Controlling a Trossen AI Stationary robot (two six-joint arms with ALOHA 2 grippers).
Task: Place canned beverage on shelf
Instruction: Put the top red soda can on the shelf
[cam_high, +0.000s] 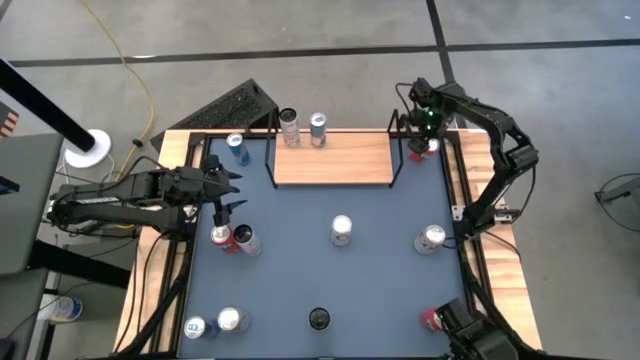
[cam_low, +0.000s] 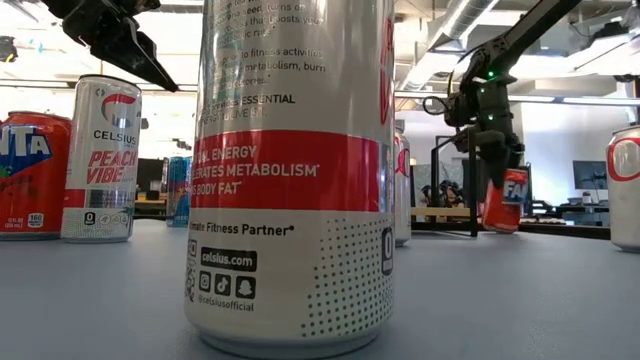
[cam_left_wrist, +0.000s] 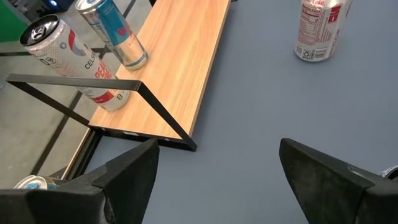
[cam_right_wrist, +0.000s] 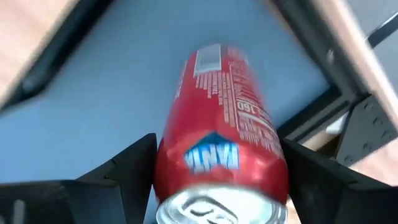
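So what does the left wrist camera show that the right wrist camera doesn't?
Only the left wrist view shows the shelf board with two cans standing on it, a white and red can and a blue can, plus the left gripper open and empty over the table. Only the right wrist view shows the right gripper shut on a red can. Both show the blue-grey table top and black wire framing.

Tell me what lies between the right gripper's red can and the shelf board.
In the high view, only the shelf's black wire upright stands between the red can in the right gripper and the shelf board.
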